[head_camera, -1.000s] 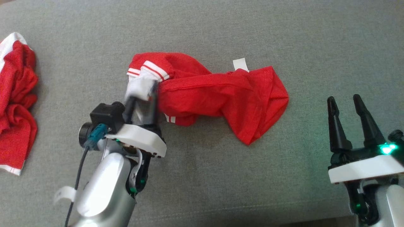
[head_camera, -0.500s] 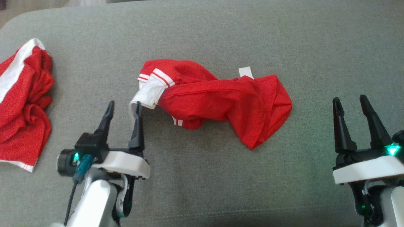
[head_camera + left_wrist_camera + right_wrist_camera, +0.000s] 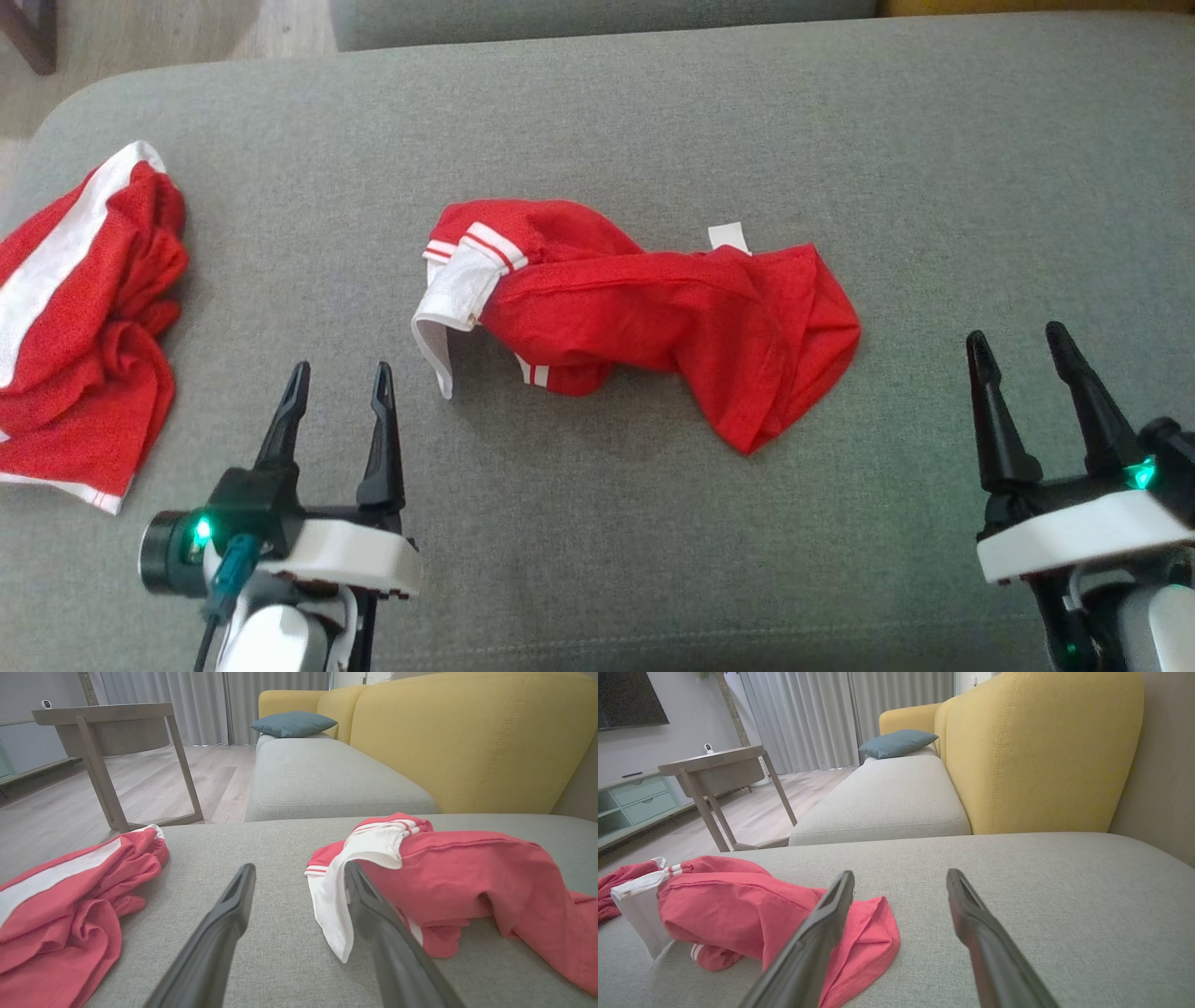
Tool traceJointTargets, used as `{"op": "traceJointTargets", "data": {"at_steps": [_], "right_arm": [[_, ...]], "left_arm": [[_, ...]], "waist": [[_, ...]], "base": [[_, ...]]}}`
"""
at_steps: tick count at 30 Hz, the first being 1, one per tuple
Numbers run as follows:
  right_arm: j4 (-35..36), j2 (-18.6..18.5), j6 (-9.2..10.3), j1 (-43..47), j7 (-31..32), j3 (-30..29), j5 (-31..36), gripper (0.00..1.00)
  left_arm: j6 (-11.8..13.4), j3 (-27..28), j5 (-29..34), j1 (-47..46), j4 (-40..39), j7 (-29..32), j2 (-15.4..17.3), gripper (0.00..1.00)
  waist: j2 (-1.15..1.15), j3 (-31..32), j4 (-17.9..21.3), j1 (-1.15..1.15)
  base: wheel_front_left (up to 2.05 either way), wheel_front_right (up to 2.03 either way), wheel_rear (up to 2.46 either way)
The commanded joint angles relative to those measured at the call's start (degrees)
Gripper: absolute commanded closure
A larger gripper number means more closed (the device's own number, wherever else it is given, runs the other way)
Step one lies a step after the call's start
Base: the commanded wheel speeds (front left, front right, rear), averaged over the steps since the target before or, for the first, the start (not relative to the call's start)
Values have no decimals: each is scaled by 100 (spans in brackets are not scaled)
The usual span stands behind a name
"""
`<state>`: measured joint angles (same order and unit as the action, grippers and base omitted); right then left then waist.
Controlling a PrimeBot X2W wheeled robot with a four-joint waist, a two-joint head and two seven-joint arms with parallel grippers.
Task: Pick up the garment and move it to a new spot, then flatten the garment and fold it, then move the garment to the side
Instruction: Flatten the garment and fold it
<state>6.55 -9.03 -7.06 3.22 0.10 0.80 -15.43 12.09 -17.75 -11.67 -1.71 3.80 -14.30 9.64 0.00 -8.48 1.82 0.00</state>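
A crumpled red garment (image 3: 653, 317) with a white collar and white stripes lies in a heap in the middle of the grey sofa seat (image 3: 653, 523). The left wrist view has the garment (image 3: 467, 877) just right of the fingers, its white collar hanging beside the right finger. In the right wrist view the garment (image 3: 752, 905) lies to the left. My left gripper (image 3: 341, 378) stands open, near the collar's lower left, apart from the cloth. At the lower right my right gripper (image 3: 1018, 341) is open and empty, right of the garment.
A second red cloth with a white band (image 3: 75, 317) is bunched at the seat's left edge. Beyond are another grey seat cushion (image 3: 322, 779), yellow backrests (image 3: 467, 742), a blue pillow (image 3: 292, 722) and a wooden side table (image 3: 112, 732) on the floor.
My left gripper let go of the white collar, opened, and drew back toward me and to the left. The collar dropped onto the seat. The head camera tilted, shifting the whole view down.
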Motion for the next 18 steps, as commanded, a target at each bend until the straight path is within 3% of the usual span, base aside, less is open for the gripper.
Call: {"op": "traceJointTargets", "data": {"at_steps": [1,18], "right_arm": [[235,-91,-43,-46,32,100,47,0],[125,-234,-43,-173,141,184,-56,0]], "left_arm": [[-10,234,64,-166,-226,-69,92,0],[-89,251,160,-273,-293,-70,8,0]], "waist": [[0,-1,-7,0],[0,-159,-65,0]], "base": [[0,0,0],[0,0,0]]}}
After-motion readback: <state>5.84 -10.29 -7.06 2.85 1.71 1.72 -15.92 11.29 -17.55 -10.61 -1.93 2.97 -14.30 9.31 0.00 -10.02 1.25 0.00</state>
